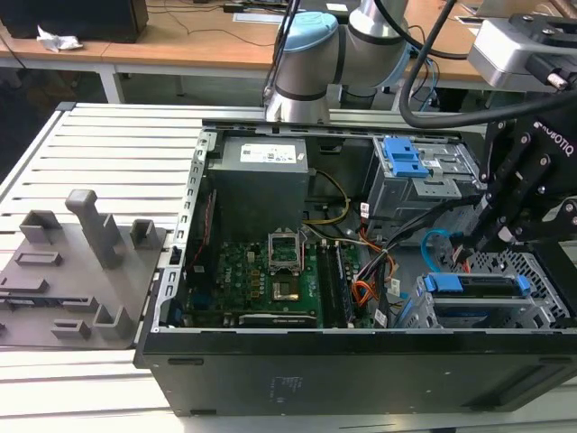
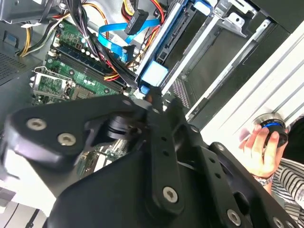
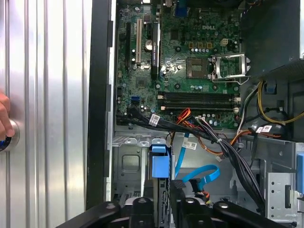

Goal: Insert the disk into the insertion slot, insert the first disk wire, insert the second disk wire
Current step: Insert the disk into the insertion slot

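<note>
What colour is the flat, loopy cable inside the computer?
Light blue. The cable shows best in the first wrist view.

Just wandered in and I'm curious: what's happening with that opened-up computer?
A robot arm's gripper hangs over the drive corner of an open computer case, close to the second disk wire, a light-blue flat cable looping there. A blue-handled disk appears to sit already in the insertion slot. A person's hand rests on a round button at the table's edge.
</note>
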`<state>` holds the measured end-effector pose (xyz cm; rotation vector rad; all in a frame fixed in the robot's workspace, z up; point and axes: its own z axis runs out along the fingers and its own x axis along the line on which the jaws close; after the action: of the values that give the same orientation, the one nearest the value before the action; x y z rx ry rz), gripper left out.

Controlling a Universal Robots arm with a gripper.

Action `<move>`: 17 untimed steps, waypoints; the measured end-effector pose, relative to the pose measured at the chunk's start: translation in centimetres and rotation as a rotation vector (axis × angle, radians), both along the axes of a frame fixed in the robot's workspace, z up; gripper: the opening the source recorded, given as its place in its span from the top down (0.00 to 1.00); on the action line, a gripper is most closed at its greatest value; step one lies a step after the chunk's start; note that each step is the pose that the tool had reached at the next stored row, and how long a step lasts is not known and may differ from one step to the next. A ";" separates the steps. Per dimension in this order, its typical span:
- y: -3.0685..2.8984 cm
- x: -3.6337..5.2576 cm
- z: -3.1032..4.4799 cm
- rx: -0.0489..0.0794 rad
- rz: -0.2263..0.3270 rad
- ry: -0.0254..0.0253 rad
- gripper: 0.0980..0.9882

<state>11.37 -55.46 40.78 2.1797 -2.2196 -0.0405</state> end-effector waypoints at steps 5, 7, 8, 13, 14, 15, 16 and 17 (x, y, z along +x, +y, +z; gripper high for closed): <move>0.00 0.00 -0.01 0.000 0.000 0.0000 0.99; 0.00 0.00 -0.01 0.000 0.000 0.0000 0.99; 0.00 0.00 -0.01 0.000 0.000 0.0000 0.99; 0.00 0.16 -0.47 0.000 0.000 0.0002 0.99; 0.00 0.17 -0.67 0.000 0.000 0.0003 0.99; 0.00 0.19 -1.10 0.000 0.000 0.0004 0.99; 0.00 0.19 -1.43 0.000 0.000 0.0004 0.99; 0.00 0.19 -1.68 0.000 0.000 0.0004 0.99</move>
<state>11.56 -55.46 39.10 2.1795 -2.2195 -0.0411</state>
